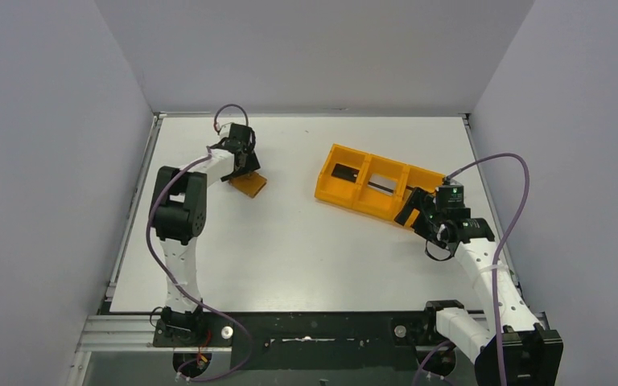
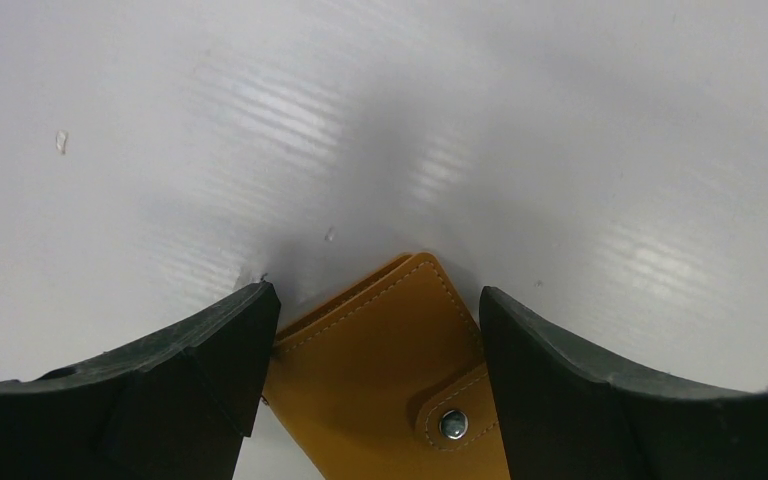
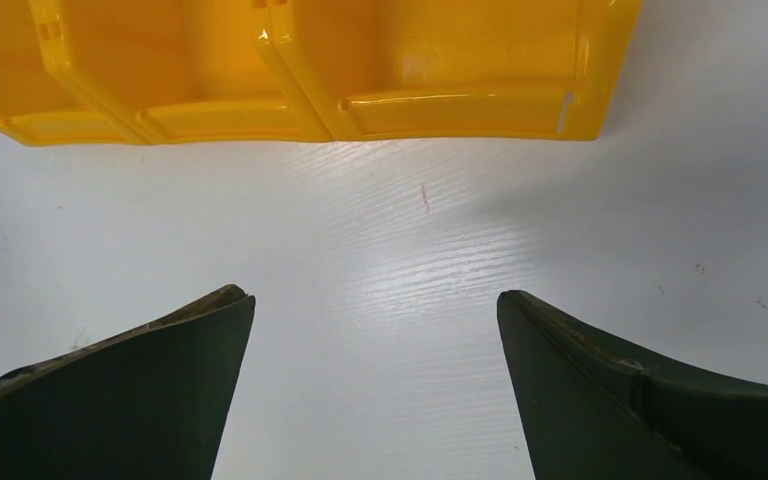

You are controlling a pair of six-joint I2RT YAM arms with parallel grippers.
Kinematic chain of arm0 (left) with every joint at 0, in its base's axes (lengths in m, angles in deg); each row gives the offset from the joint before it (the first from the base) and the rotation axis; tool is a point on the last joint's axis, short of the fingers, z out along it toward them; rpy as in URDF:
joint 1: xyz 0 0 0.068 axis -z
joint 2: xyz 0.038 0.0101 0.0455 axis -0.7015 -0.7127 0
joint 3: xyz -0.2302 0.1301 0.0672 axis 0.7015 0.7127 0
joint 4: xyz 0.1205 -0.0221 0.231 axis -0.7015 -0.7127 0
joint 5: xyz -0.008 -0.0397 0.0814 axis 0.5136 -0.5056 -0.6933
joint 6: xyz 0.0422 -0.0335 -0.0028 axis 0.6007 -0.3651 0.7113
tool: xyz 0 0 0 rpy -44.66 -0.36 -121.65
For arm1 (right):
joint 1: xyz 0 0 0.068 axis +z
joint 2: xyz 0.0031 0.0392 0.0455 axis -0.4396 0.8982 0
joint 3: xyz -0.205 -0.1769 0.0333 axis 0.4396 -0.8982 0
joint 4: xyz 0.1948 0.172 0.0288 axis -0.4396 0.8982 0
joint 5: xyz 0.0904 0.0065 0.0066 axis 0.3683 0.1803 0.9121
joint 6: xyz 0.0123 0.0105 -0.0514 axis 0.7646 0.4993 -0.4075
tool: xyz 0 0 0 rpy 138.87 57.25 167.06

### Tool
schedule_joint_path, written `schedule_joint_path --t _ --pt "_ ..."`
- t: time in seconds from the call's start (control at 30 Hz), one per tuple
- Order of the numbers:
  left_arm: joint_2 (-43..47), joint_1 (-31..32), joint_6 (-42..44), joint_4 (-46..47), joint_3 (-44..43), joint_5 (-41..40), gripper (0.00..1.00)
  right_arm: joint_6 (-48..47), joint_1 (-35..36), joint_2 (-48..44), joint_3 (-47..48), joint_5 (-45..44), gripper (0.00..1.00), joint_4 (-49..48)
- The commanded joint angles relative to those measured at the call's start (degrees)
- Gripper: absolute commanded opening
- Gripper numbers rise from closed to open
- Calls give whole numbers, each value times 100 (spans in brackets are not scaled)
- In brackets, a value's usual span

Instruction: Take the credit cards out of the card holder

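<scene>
Orange tray (image 1: 406, 178) as landmark, seen from above. You are viewing the tray lying aslant on the white tabletop (image 1: 290, 241), three compartments in a row. A dark credit card (image 1: 346, 171) is lying flat in the end compartment farthest from the right arm.

Card holder. The tan card holder (image 1: 251, 185) is lying on the tabletop well apart from the tray, off its card-bearing end, on the left arm's side. In your left wrist view the card holder (image 2: 380, 370) is showing its stitched outer face with the snap tab (image 2: 452, 420) fastened across it.

Left claw. Your left claw (image 1: 241, 169) is reaching down over the holder's end farther from the tray. Up close, the left claw (image 2: 375, 300) is straddling the holder, its two dark jaws meeting the holder's side edges. You cannot tell whether they are already pressing on it.

Right claw. Your right claw (image 1: 414, 211) is hanging at the tray's opposite end, just beside its near wall. In its own view the right claw (image 3: 375, 300) is standing wide and holding nothing, with bare tabletop (image 3: 410, 250) between the jaws and the orange tray (image 3: 360, 100) just beyond them.
</scene>
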Motion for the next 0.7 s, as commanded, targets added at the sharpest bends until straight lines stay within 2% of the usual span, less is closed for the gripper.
schedule_joint_path --t 0.0,0.43,0.67 --pt "402 269 -14 -447 898 399 72 107 43 -180 -77 -71 98 -48" --pt "2706 1345 -216 614 3738 1298 70 150 121 170 166 -38 98 -238" --pt "3551 1968 -359 1145 4758 1948 67 177 675 739 803 -443 98 -308"
